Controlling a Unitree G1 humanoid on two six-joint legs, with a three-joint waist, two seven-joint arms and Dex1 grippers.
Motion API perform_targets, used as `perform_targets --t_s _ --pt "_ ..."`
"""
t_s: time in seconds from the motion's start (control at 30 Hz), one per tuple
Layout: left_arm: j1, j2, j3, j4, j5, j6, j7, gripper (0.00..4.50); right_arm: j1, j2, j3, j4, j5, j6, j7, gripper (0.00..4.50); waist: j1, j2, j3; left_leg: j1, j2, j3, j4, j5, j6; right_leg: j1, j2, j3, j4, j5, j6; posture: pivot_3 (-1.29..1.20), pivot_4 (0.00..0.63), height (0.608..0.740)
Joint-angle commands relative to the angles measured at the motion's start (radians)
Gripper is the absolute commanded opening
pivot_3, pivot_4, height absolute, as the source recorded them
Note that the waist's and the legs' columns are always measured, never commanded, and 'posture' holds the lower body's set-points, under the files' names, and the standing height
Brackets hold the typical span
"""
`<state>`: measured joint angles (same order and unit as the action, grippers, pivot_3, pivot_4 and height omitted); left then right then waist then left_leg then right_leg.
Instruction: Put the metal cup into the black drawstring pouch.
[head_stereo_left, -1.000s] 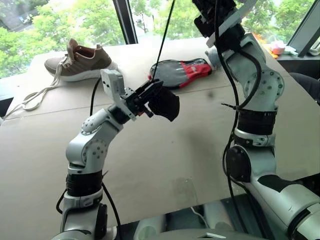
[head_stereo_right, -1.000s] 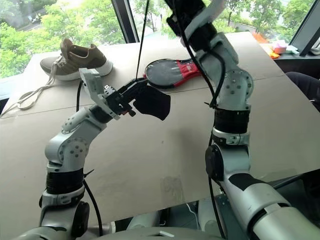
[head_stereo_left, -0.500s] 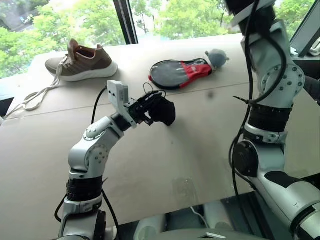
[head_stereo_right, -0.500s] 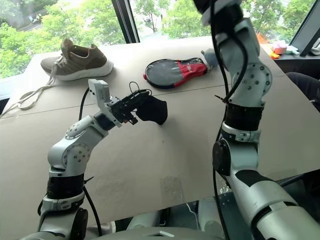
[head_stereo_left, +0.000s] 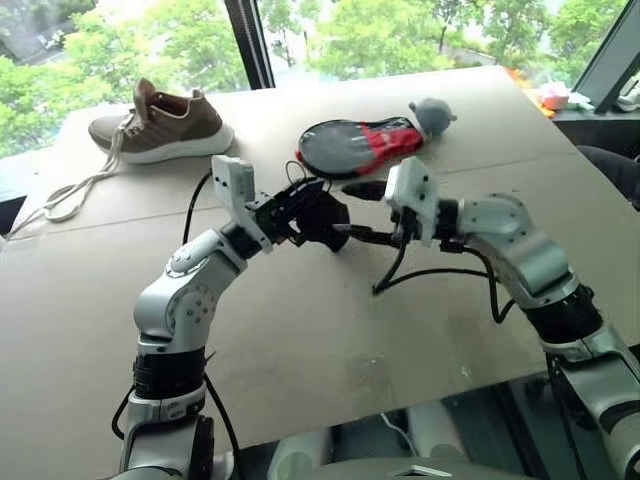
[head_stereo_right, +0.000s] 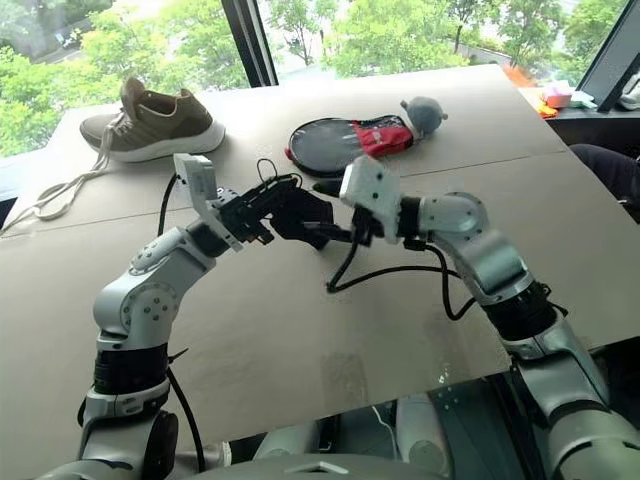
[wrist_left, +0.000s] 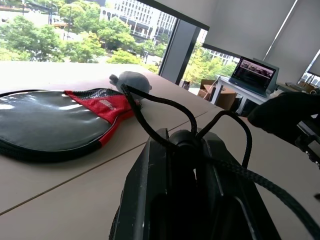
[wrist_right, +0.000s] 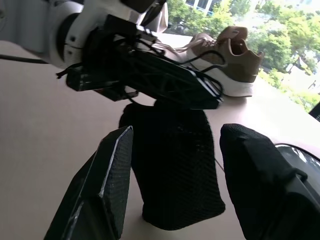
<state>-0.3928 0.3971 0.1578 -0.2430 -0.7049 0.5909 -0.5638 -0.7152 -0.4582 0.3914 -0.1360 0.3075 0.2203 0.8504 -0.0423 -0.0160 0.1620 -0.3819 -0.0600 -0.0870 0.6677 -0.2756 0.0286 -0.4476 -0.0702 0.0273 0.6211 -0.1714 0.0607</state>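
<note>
Soft black fabric drawstring pouch (wrist_right: 175, 165): clamped by your left gripper (head_stereo_left: 300, 212); right gripper (wrist_right: 200, 195) fingers apart, straddling it. Metal cup probably inside; steady pouch before cinching.

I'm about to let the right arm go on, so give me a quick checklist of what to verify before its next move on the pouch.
1. Left gripper shut on the black drawstring pouch: ok, the pouch hangs from its fingers.
2. Right gripper open: ok, fingers spread on either side of the pouch.
3. Pouch bottom resting on the table: no, it hangs above it.
4. Metal cup inside the pouch: cannot tell, the fabric hides any contents.
5. Drawstring cord free of snags: cannot tell, it loops over the left gripper's fingers.
6. Paddle case and shoe clear of both arms: ok.
</note>
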Motion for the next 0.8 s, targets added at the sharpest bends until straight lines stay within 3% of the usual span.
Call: perform_targets --t_s 0.03,0.17,0.37,0.6,0.73,0.8 --pt "-0.023 0.010 0.015 -0.020 -0.016 0.002 -0.006 0.16 -0.023 0.040 0.022 0.021 -0.121 -0.105 -0.021 2.76 0.006 -0.001 0.000 0.000 0.000 -0.001 0.000 0.000 0.000 0.000 0.000 -0.001 0.000 0.000 0.000 0.00 0.150 0.740" --pt "-0.028 0.011 0.015 -0.023 -0.022 0.012 -0.005 0.16 -0.037 0.074 0.034 0.096 -0.248 -0.223 -0.050 2.76 0.011 -0.001 0.000 0.000 -0.001 -0.001 0.001 0.000 0.000 0.000 0.000 -0.001 0.000 0.000 0.000 0.00 0.150 0.740" --pt "-0.029 0.011 0.017 -0.024 -0.020 0.013 -0.002 0.16 -0.014 0.115 0.019 0.110 -0.269 -0.257 -0.033 2.76 0.012 -0.001 0.000 -0.001 -0.001 -0.001 0.000 0.000 0.000 0.000 0.000 -0.001 -0.001 0.000 0.000 0.00 0.150 0.740" --pt "-0.037 0.011 0.015 -0.019 -0.014 0.010 0.000 0.16 0.038 0.099 -0.066 -0.151 0.041 0.104 0.074 2.76 0.017 -0.001 0.000 -0.001 0.000 -0.002 0.000 0.000 0.000 0.000 -0.001 -0.001 -0.001 0.000 0.000 0.00 0.150 0.740" --pt "-0.043 0.007 0.011 -0.011 -0.005 0.001 0.002 0.16 0.010 0.139 -0.076 -0.231 0.094 0.230 0.013 2.76 0.016 -0.001 0.000 0.000 0.000 -0.002 0.000 0.000 0.000 0.000 0.000 -0.001 -0.001 0.000 0.000 0.00 0.150 0.740" --pt "-0.060 0.010 -0.003 -0.006 0.029 -0.016 0.014 0.16 -0.021 0.146 -0.047 -0.213 0.014 0.237 -0.032 2.76 0.018 -0.001 0.000 0.000 0.000 -0.002 0.000 0.000 0.000 0.000 0.000 -0.001 0.000 0.000 0.000 0.00 0.150 0.740"
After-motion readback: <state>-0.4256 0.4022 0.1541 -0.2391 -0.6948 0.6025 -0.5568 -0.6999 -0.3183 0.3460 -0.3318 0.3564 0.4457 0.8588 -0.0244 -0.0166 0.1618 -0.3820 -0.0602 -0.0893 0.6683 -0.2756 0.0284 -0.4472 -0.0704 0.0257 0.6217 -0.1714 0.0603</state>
